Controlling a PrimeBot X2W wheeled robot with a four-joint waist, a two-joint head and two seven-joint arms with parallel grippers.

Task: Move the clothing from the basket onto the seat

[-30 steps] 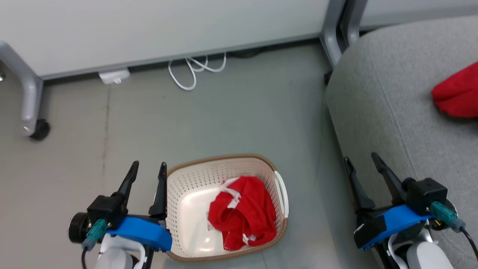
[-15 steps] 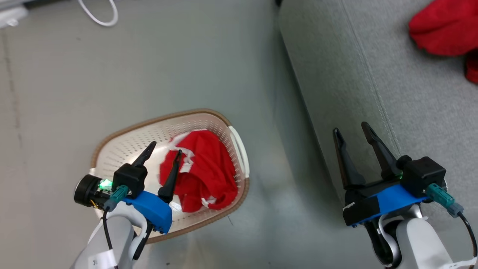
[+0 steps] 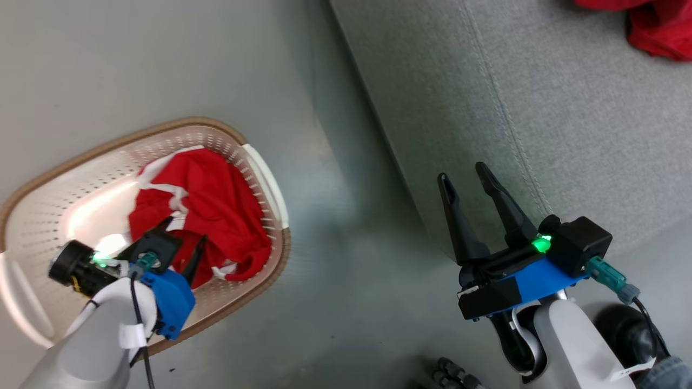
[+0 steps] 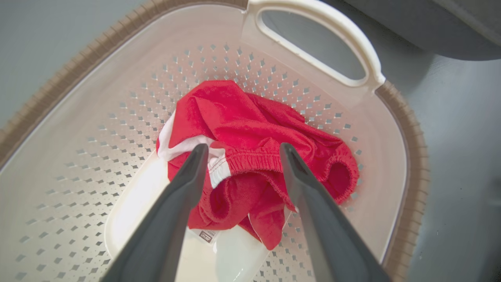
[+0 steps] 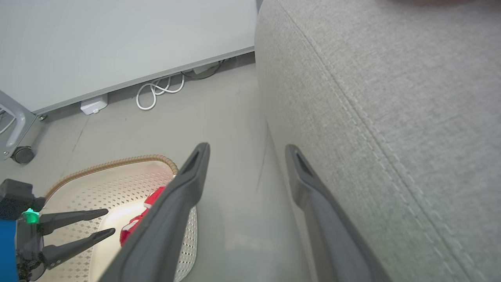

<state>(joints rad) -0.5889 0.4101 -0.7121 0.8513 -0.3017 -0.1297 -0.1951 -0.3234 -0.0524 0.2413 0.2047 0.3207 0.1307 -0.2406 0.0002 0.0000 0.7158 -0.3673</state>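
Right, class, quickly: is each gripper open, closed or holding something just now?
Left gripper: open, fingers either side of a fold of the clothing in the basket, not gripping it.
Right gripper: open, holding nothing, beside the seat.

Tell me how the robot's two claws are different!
The left claw reaches into the basket; the right claw hangs beside the seat. The left claw's fingers frame the red clothing; the right claw's frame floor. Both are open, holding nothing.
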